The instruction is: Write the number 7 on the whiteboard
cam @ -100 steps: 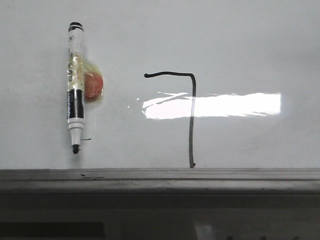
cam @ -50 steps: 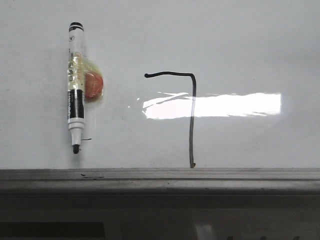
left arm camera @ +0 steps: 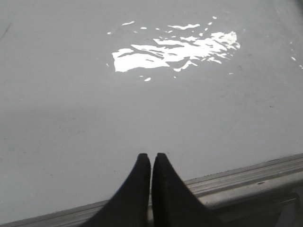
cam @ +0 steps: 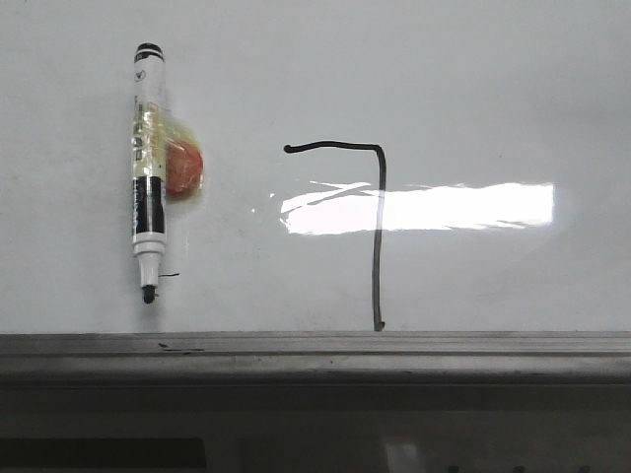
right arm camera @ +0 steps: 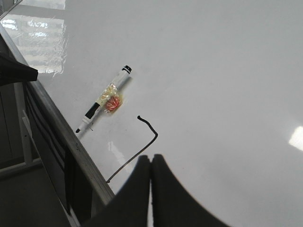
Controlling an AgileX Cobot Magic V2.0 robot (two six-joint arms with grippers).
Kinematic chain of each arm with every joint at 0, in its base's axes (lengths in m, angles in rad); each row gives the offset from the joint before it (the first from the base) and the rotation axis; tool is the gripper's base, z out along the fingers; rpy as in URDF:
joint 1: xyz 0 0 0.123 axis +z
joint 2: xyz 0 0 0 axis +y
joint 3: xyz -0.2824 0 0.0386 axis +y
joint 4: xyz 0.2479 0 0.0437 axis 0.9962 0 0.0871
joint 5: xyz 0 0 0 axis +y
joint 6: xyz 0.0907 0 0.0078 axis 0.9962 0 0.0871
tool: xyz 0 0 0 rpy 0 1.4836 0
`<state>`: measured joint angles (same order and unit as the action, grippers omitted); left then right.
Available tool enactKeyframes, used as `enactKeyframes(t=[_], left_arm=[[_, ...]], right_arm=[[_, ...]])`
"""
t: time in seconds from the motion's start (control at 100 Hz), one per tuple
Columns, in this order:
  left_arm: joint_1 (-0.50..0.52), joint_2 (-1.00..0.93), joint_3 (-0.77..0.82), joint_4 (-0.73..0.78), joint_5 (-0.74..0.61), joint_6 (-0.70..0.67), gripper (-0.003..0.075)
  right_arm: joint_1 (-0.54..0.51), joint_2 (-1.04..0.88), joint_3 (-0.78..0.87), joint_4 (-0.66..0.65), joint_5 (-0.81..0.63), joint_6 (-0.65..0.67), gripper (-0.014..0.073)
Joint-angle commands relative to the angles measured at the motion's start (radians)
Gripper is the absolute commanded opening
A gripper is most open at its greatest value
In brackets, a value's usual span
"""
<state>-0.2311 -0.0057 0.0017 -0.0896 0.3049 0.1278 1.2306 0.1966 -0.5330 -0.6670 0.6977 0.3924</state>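
The whiteboard (cam: 473, 89) is a glossy white flat board with a grey edge rail and a bright glare. The number 7 (cam: 378, 236) is drawn on it in thin black line, with a blob at the left end of its top stroke. It also shows in the right wrist view (right arm camera: 142, 151). A black-and-white marker (cam: 147, 172) lies on the board to the left of the 7, a red-orange lump taped to it. My left gripper (left arm camera: 151, 156) is shut and empty over bare board. My right gripper (right arm camera: 151, 158) is shut and empty, near the 7's downstroke.
The grey metal rail (cam: 315, 350) runs along the board's near edge, with a darker ledge below it. A small black dash (cam: 170, 275) sits by the marker's tip. In the right wrist view the rail (right arm camera: 61, 137) drops off to a dark frame and the floor.
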Motion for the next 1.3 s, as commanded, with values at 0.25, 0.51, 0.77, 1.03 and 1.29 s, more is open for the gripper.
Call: enactKeyframes(t=[0.25, 0.51, 0.77, 1.03, 1.29], left_arm=[[0.0, -0.022, 0.022, -0.007, -0.069, -0.011, -0.002], [0.0, -0.022, 0.022, -0.007, -0.069, -0.011, -0.002], [0.0, -0.022, 0.022, -0.007, -0.069, -0.011, -0.002], [0.0, -0.022, 0.022, -0.007, -0.069, -0.011, -0.002], [0.0, -0.022, 0.022, -0.007, -0.069, -0.011, -0.002]], right_arm=[[-0.006, 0.012, -0.022, -0.042, -0.063, 0.001, -0.0043], [-0.11, 0.012, 0.148, -0.192, -0.127, 0.003, -0.0043], [-0.61, 0.012, 0.292, 0.264, -0.515, -0.17, -0.0043], [-1.03, -0.019, 0.52, 0.445, -0.787, -0.246, -0.0043], [-1.082, -0.166, 0.559, 0.474, -0.519, -0.246, -0.0043]])
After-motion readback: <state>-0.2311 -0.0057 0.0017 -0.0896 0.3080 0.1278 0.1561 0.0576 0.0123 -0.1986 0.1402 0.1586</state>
